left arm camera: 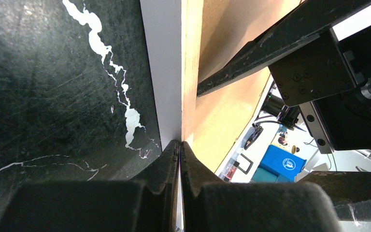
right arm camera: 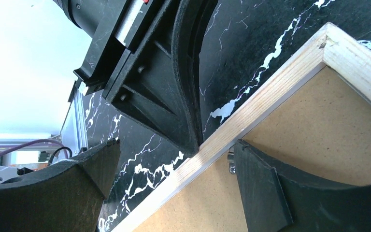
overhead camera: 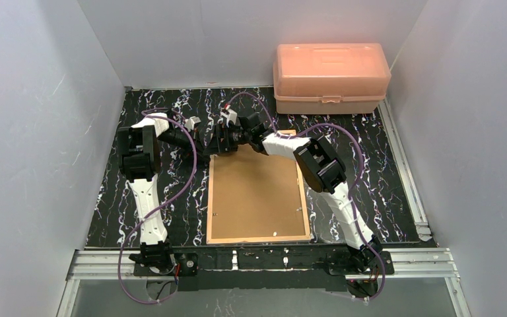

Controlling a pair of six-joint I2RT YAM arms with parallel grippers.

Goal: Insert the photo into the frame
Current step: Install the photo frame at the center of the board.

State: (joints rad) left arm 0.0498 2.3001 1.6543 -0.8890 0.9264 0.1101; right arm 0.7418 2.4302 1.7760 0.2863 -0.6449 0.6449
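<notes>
The frame [overhead camera: 209, 198] lies back-up on the black marbled table, its light wood rail [right arm camera: 251, 116] around a plain brown backing board [overhead camera: 257, 198]. The photo is hidden from every view. My left gripper [left arm camera: 179, 145] is shut, its tips pressed against the frame's outer side near the far left corner, where the white face [left arm camera: 166, 72] meets the wood [left arm camera: 192, 72]. My right gripper [right arm camera: 174, 145] is open and straddles the same rail: one finger [right arm camera: 265, 188] rests over the backing board [right arm camera: 328, 125], the other [right arm camera: 77, 179] hangs over the table outside. Nothing is held.
A translucent orange lidded box [overhead camera: 330, 78] stands at the back right against the wall. A small metal clip [right arm camera: 231, 162] sits on the board beside the right inner finger. Grey walls close in on three sides, and an aluminium rail [overhead camera: 270, 257] runs along the near edge.
</notes>
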